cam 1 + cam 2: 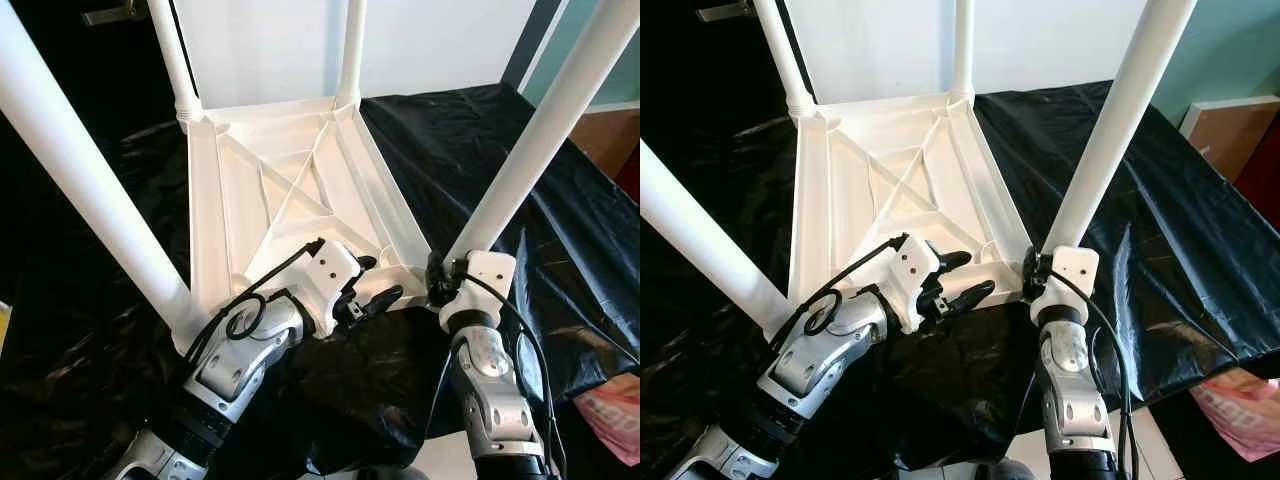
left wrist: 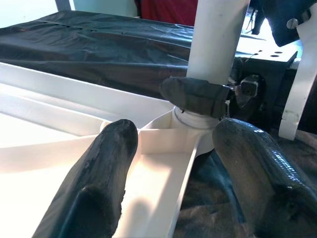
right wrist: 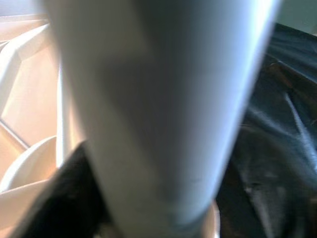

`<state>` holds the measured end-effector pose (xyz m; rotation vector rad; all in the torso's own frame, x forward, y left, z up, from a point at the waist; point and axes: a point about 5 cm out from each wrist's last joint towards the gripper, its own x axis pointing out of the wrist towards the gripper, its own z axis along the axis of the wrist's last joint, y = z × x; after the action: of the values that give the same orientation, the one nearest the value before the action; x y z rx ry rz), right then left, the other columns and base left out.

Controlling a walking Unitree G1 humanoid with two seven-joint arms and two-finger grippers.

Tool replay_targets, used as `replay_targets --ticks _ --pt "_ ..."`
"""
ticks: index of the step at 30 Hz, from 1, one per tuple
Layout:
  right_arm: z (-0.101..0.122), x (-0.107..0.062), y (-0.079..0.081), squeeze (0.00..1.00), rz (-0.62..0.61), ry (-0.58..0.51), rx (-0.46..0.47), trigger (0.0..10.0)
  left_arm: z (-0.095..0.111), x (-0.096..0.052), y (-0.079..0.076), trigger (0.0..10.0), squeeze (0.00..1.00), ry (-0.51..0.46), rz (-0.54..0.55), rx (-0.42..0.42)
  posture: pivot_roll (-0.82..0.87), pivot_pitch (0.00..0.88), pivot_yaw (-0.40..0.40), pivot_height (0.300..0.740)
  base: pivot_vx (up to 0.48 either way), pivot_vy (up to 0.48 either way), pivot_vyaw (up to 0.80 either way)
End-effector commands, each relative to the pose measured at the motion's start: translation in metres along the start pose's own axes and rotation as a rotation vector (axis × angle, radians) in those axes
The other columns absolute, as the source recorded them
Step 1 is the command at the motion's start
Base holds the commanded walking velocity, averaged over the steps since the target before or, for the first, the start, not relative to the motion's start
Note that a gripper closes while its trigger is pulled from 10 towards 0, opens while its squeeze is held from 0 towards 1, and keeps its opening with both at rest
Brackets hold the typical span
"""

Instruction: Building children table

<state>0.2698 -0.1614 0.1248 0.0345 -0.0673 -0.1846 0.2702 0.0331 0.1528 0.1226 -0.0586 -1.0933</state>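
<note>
A: Two claws are at work on one upturned white children's table. The right claw (image 1: 1036, 268) is clamped around the base of the near right leg (image 1: 540, 135), where that leg meets the corner socket; the right wrist view is mostly that pale tube with a black finger (image 3: 69, 193) pressed against it.

B: And the left one?

A: The left claw (image 1: 965, 277) has its two black fingers spread apart, holding nothing. It lies over the near edge of the table frame (image 1: 300, 190), pointing toward the corner the right claw grips. From the left wrist view, one finger (image 2: 99, 178) lies over the ribbed underside and the other hangs just outside the rim.

B: How many legs?

A: Four white legs, all standing upward from the corners: two near, two far. The frame's underside shows crossed ribs.

B: Arm poses?

A: The right arm (image 1: 1072, 390) rises almost straight up from below. The left arm (image 1: 820, 355) comes in bent from the lower left, angled across to the right. The table rests on a black plastic sheet (image 1: 560, 220) covering the tabletop.
</note>
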Motion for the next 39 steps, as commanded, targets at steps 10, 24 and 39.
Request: replay_targets --ticks 10,24,39 --pt "0.006 0.0 -0.019 0.0 0.304 -0.035 -0.016 10.0 -0.002 0.002 -0.011 10.0 0.0 0.01 -0.244 0.015 -0.06 0.067 0.011 0.74 0.0 0.0 0.0" --pt "0.015 0.025 -0.026 0.0 0.73 -0.003 -0.158 10.0 -0.003 0.002 -0.014 10.0 0.0 0.015 -0.281 0.006 -0.04 0.072 -0.002 0.74 0.0 0.0 0.0" --pt "0.009 0.035 -0.021 0.0 0.849 0.025 -0.23 0.0 -0.005 -0.001 -0.016 10.0 0.0 0.023 -0.247 -0.003 -0.02 0.103 -0.014 0.74 0.0 0.0 0.0"
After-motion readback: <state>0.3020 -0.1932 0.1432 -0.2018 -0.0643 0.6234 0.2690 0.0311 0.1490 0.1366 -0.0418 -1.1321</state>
